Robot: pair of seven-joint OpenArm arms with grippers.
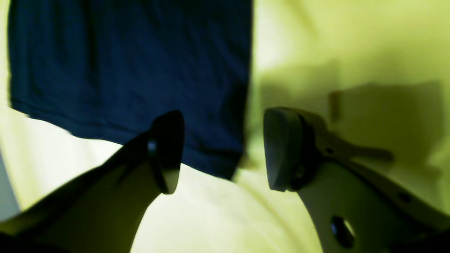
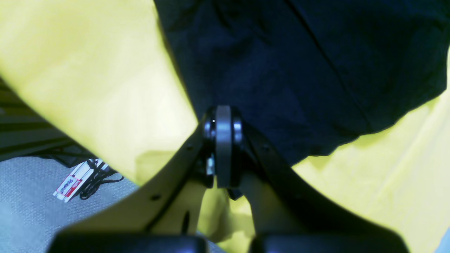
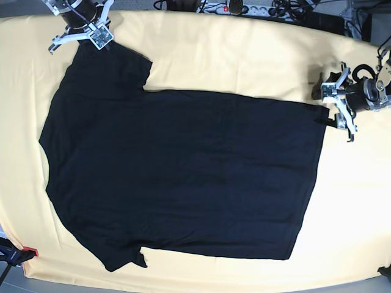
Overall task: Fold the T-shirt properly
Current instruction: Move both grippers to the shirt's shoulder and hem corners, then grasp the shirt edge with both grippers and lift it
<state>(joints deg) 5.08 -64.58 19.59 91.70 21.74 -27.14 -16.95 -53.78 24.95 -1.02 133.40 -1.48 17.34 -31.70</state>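
The black T-shirt (image 3: 183, 171) lies spread flat, plain side up, on the yellow table cover (image 3: 244, 55). Its collar points to the base view's left and its hem to the right. My left gripper (image 3: 330, 108) stands open just off the hem's far corner. In the left wrist view that gripper (image 1: 222, 151) has nothing between its fingers, and the T-shirt's corner (image 1: 133, 70) lies on the cover beyond them. My right gripper (image 3: 93, 38) is at the far sleeve's edge. In the right wrist view that gripper (image 2: 223, 140) is shut, pinching the T-shirt (image 2: 299, 77) at its edge.
A power strip and cables (image 3: 235, 7) lie past the table's back edge. The table's edge shows at the left of the right wrist view, with grey floor and a red-and-white labelled cable bundle (image 2: 72, 183) below. A red and black object (image 3: 23, 252) sits at the front left corner.
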